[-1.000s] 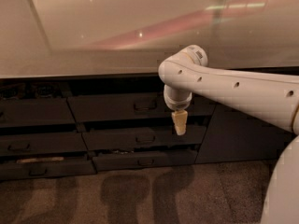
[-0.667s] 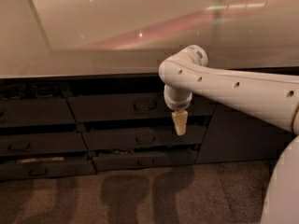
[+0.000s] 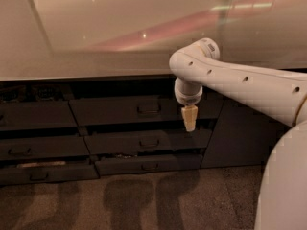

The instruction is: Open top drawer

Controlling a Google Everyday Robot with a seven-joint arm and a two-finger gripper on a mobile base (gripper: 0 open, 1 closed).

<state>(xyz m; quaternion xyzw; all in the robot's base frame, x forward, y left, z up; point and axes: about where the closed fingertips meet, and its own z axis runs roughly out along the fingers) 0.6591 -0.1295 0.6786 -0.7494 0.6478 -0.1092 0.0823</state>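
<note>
The top drawer (image 3: 115,111) is the widest dark grey front in the middle stack, just under the counter, with a dark loop handle (image 3: 149,109) at its centre. It stands pushed in, level with the fronts around it. My gripper (image 3: 190,123) hangs pointing down from the white arm (image 3: 240,80) that comes in from the right. It is in front of the drawer's right end, to the right of the handle and apart from it. Its tan fingers are wide open and hold nothing.
Two shorter dark fronts (image 3: 148,143) (image 3: 148,166) sit below the top drawer. A left stack of dark drawers (image 3: 33,116) stands beside it. A pale counter (image 3: 96,37) overhangs above. A plain dark cabinet panel (image 3: 235,138) is at right. Brown carpet (image 3: 144,200) lies in front.
</note>
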